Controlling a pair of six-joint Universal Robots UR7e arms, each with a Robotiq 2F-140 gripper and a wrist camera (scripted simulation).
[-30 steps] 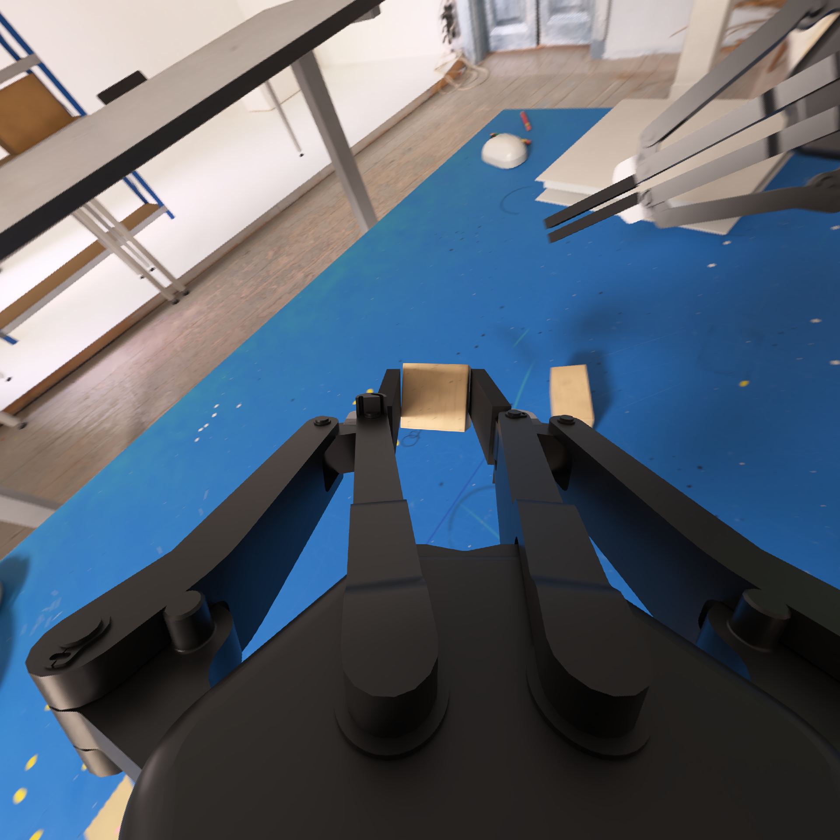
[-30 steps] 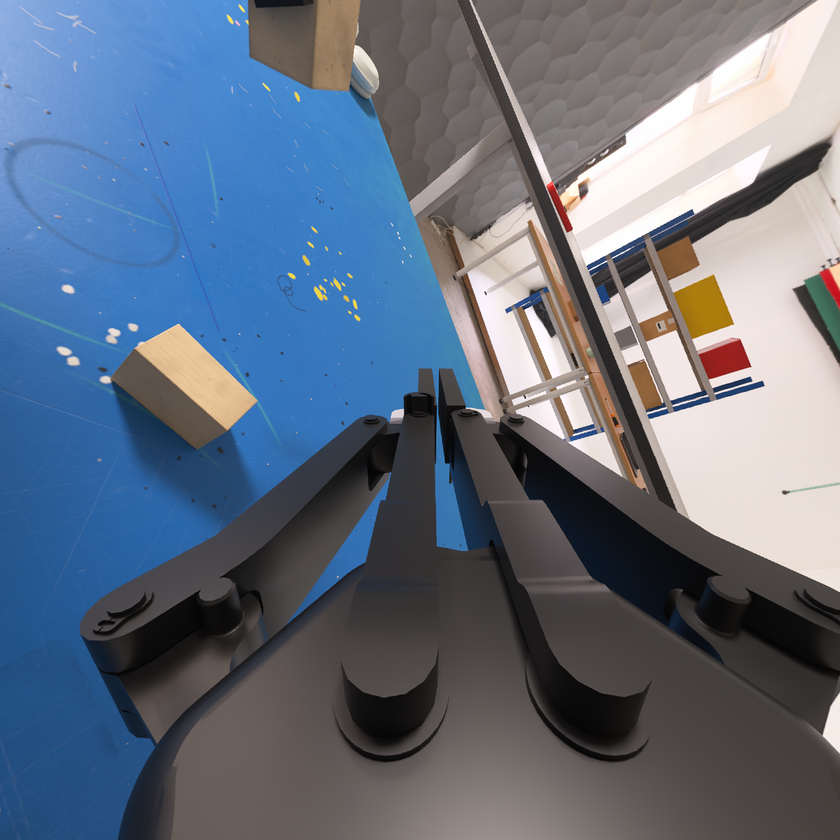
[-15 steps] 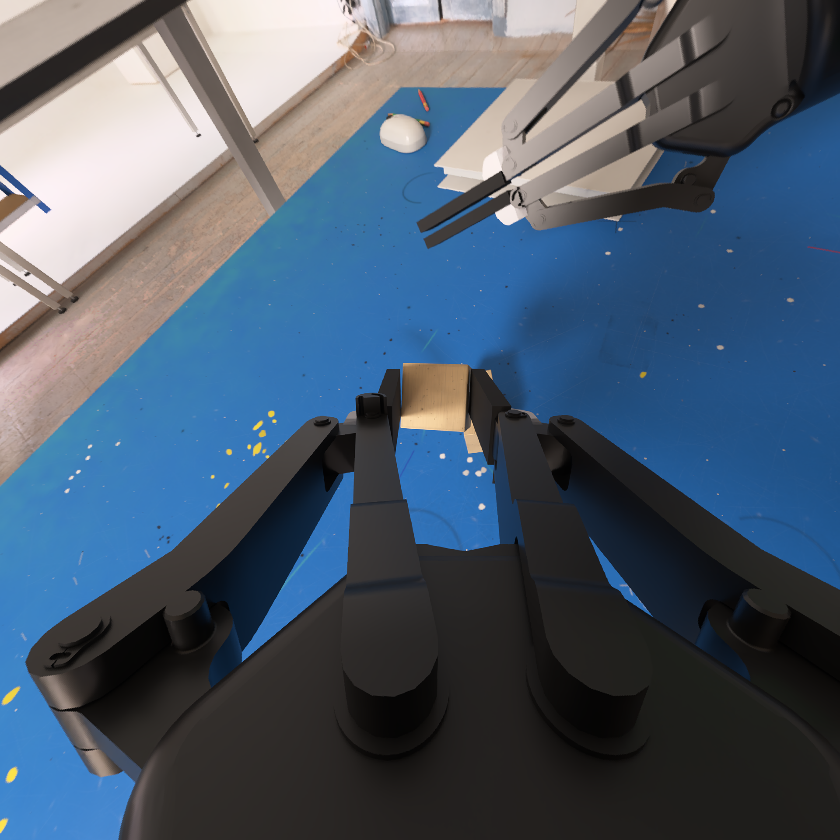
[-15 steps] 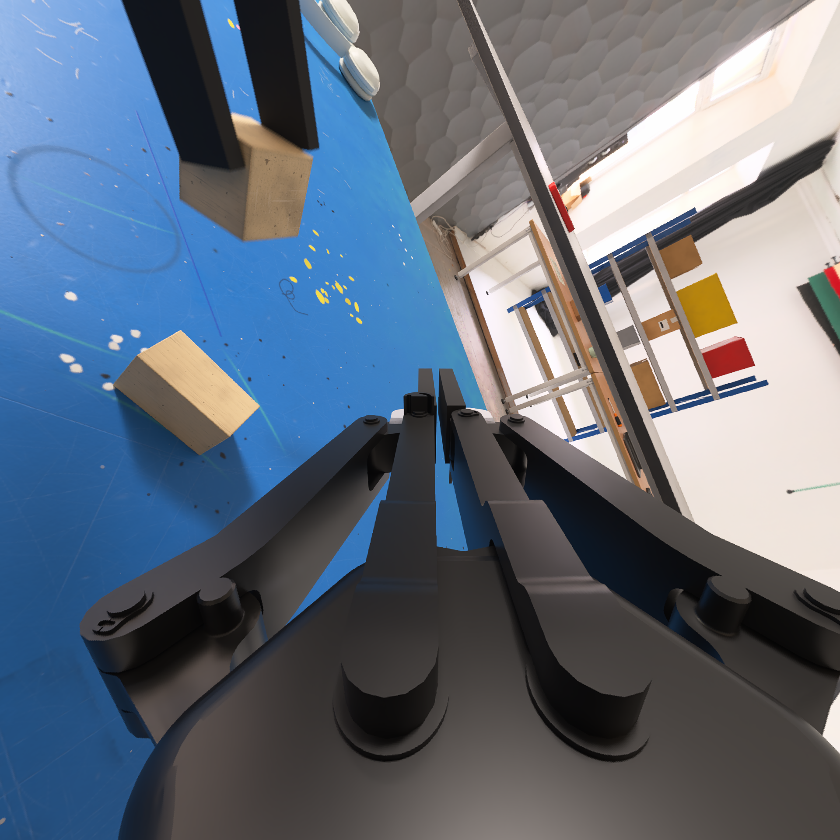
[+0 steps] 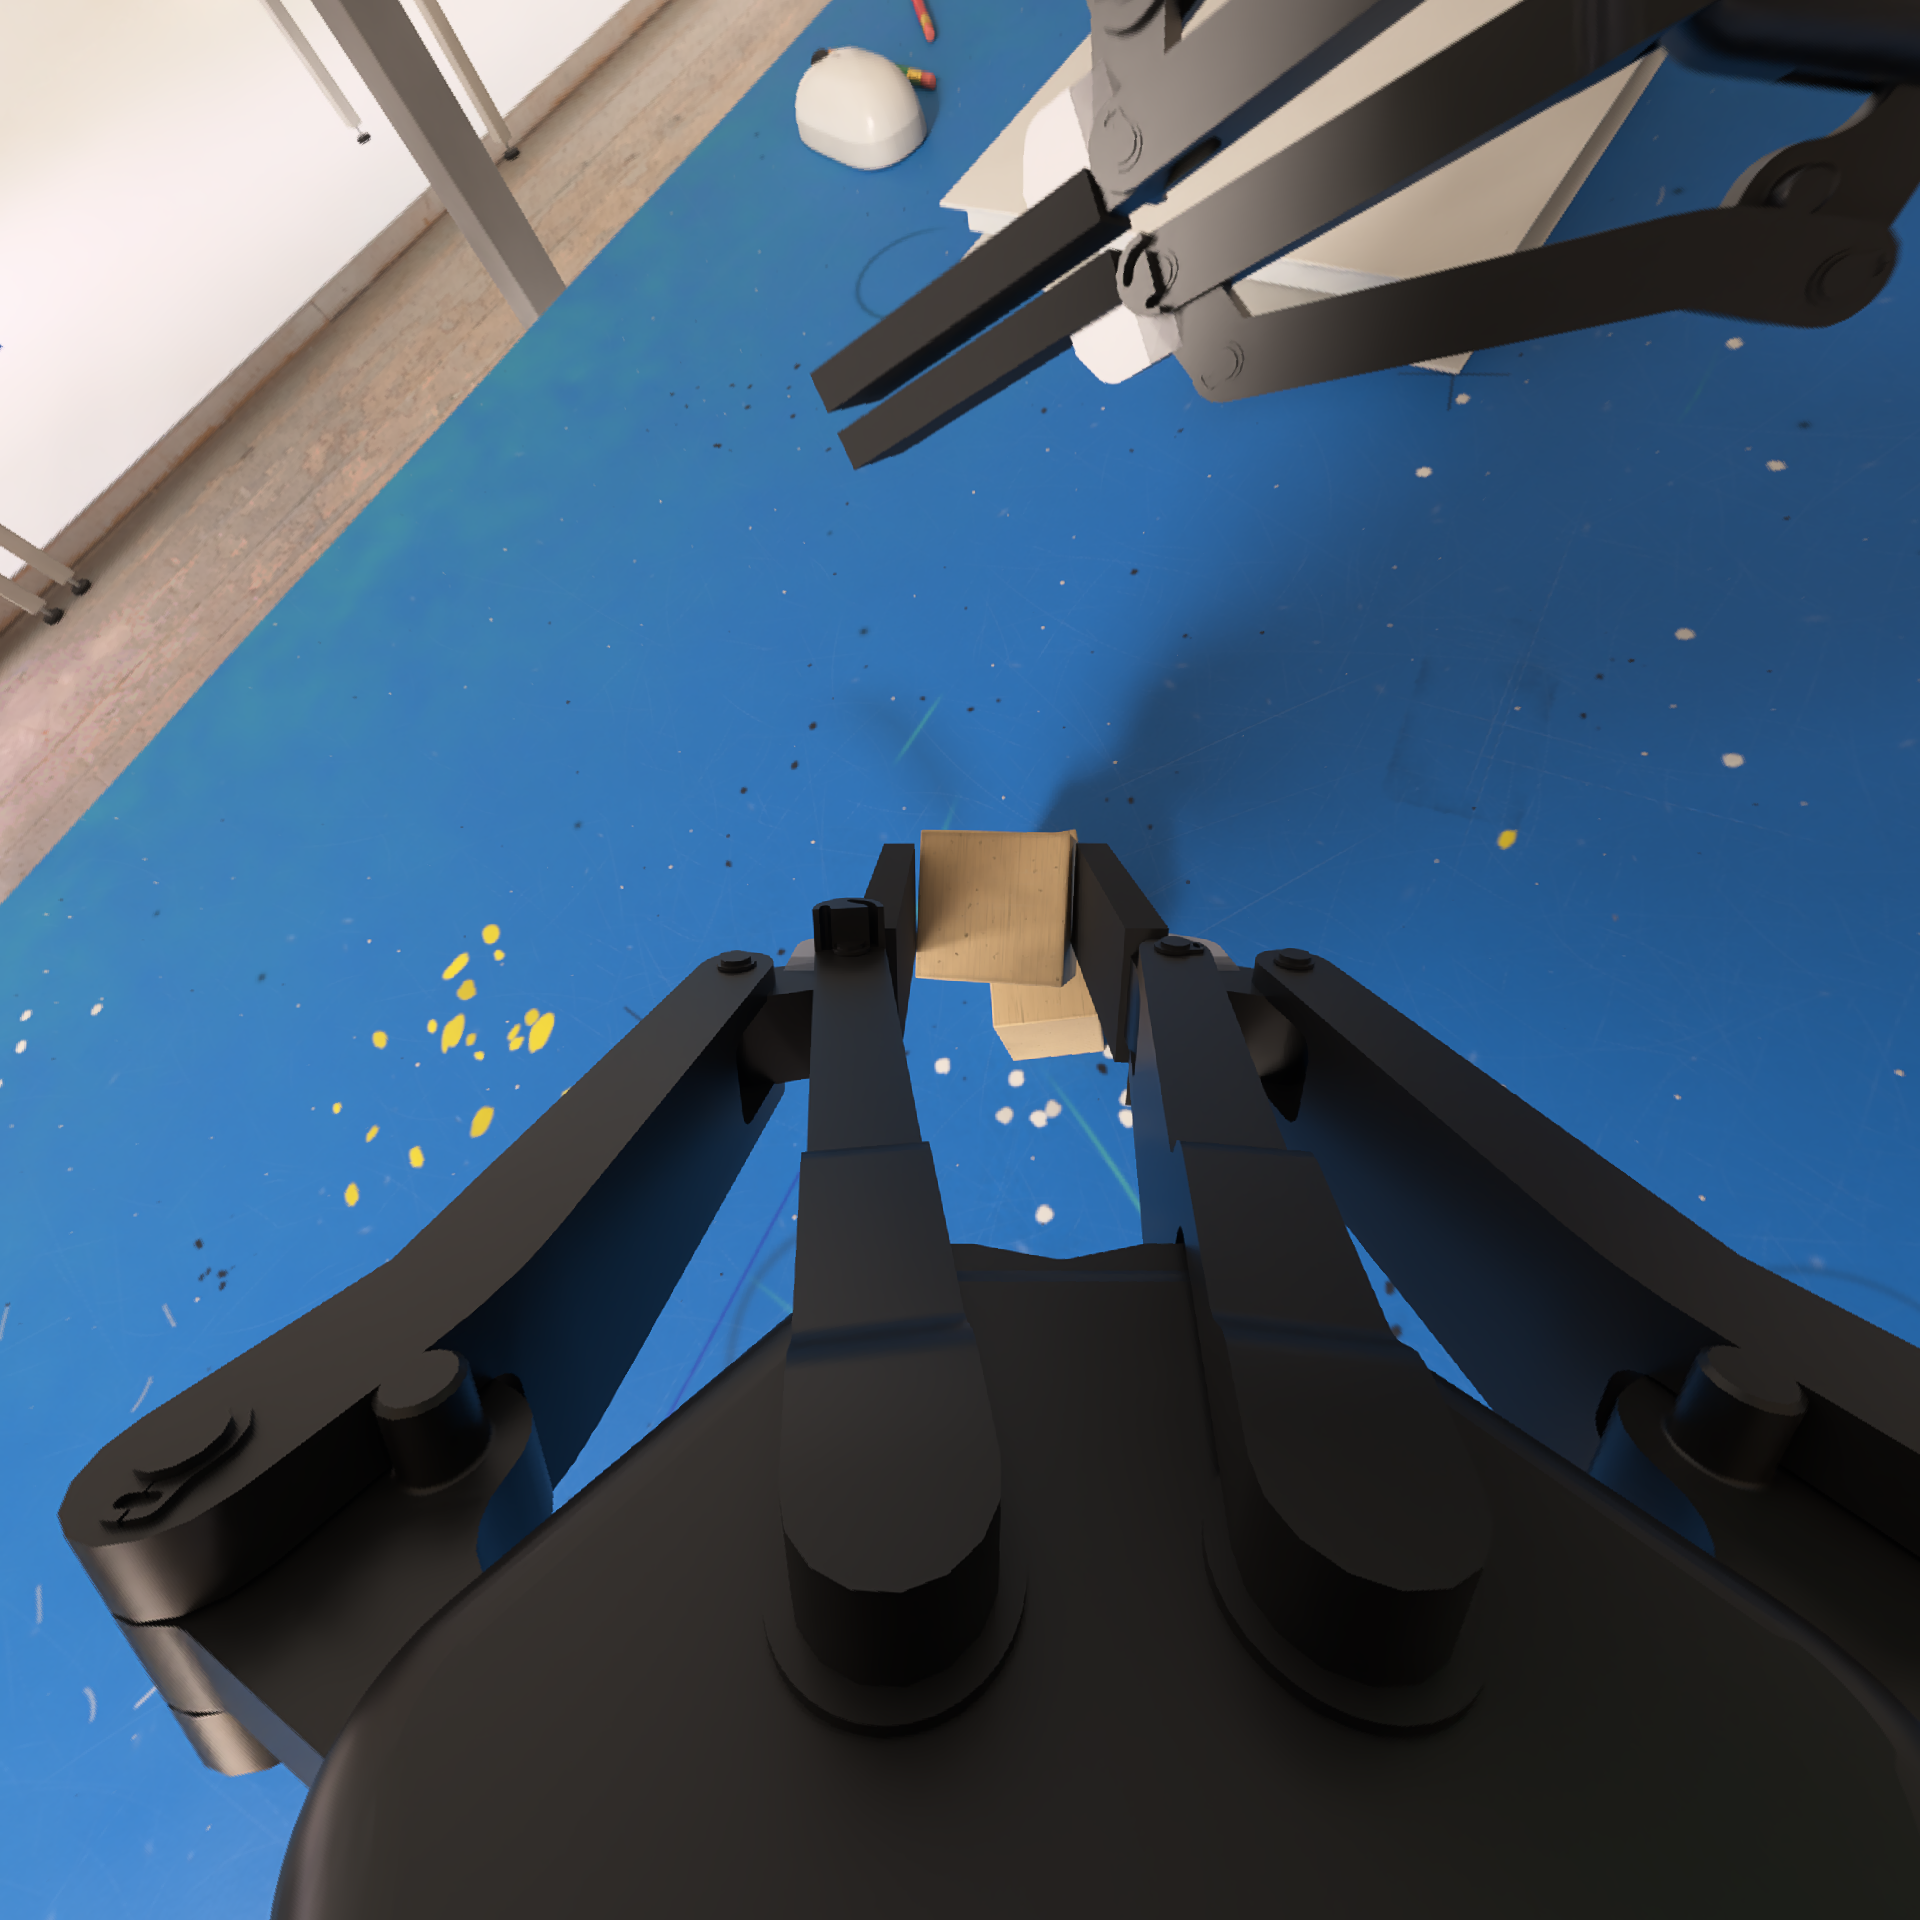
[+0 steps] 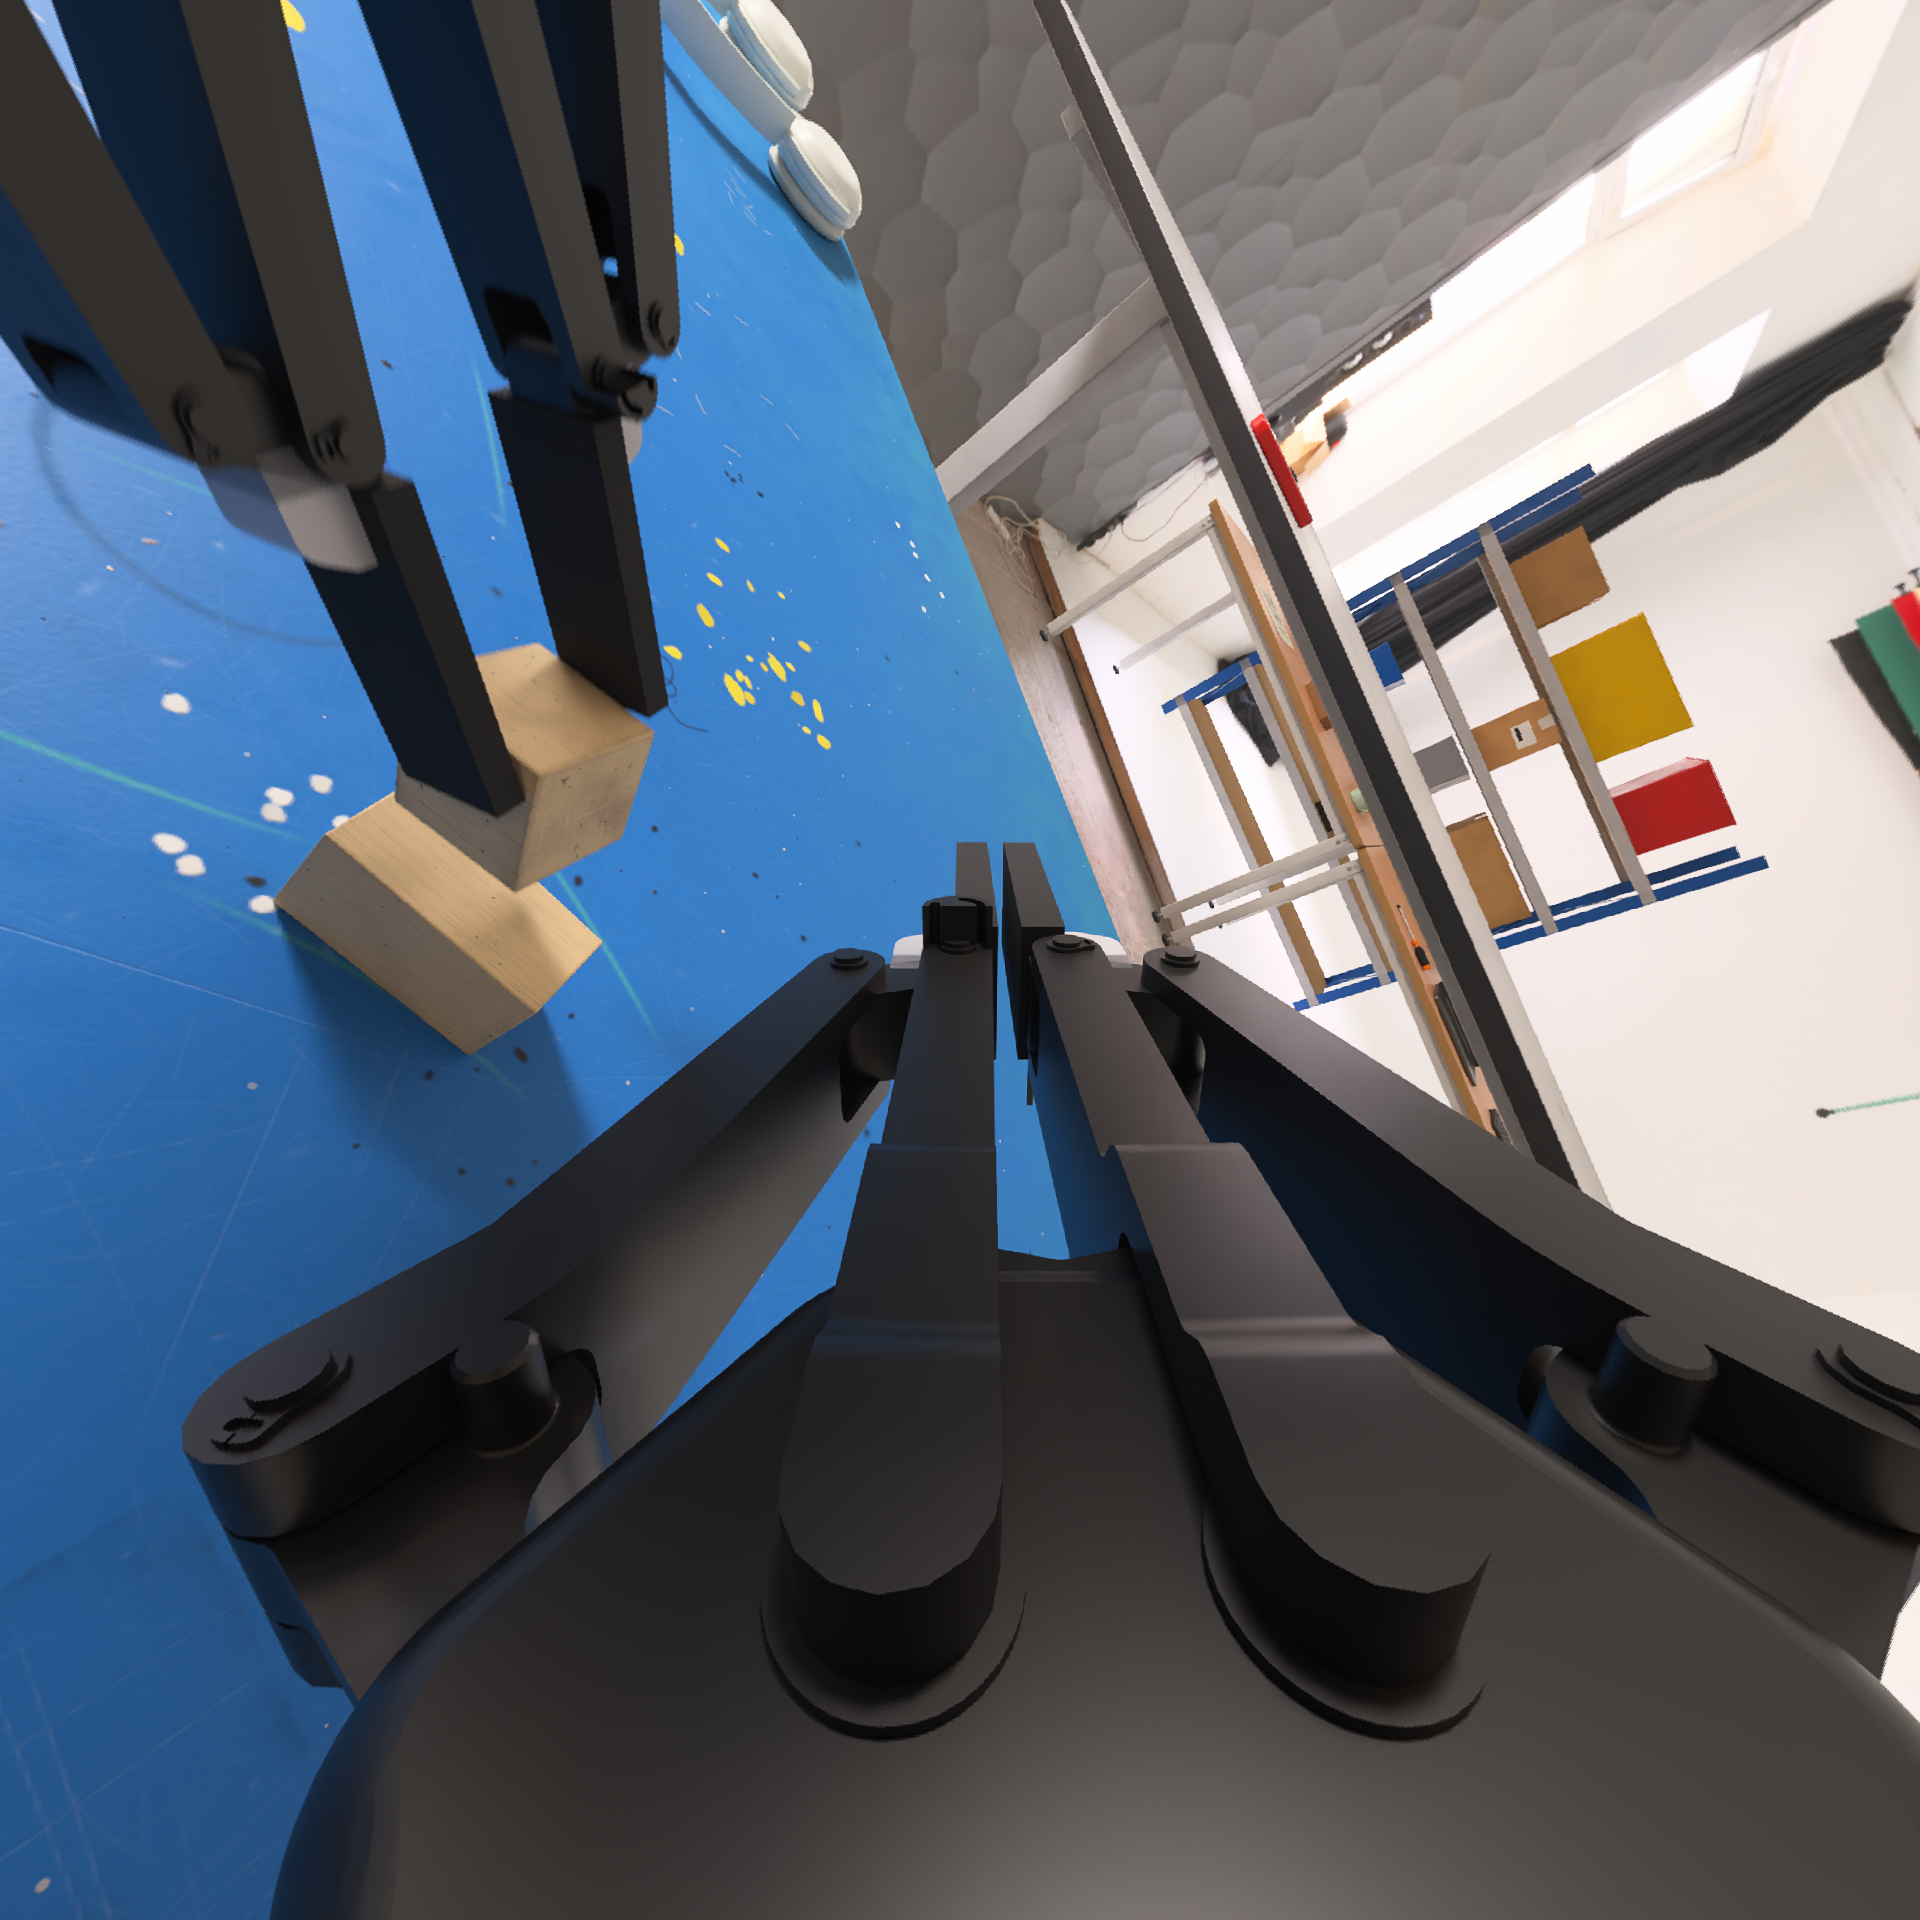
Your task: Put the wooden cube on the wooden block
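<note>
My left gripper (image 5: 995,896) is shut on the wooden cube (image 5: 992,906) and holds it right over the wooden block (image 5: 1044,1023), which lies flat on the blue table. In the right wrist view the cube (image 6: 577,764) sits between the left fingers (image 6: 603,582), its lower edge at or just above the block (image 6: 431,925); I cannot tell whether they touch. My right gripper (image 6: 1000,868) is shut and empty, hovering off to the side of the block. It also shows in the left wrist view (image 5: 847,421), beyond the cube.
A white rounded object (image 5: 860,109) and a flat white board (image 5: 1403,223) lie at the far end of the blue table (image 5: 520,675). The table's left edge drops to a wooden floor (image 5: 260,447). Shelving (image 6: 1507,748) stands beyond the table.
My left gripper has carried the cube down and across until it stands over the block. The right gripper has stayed still and shut.
</note>
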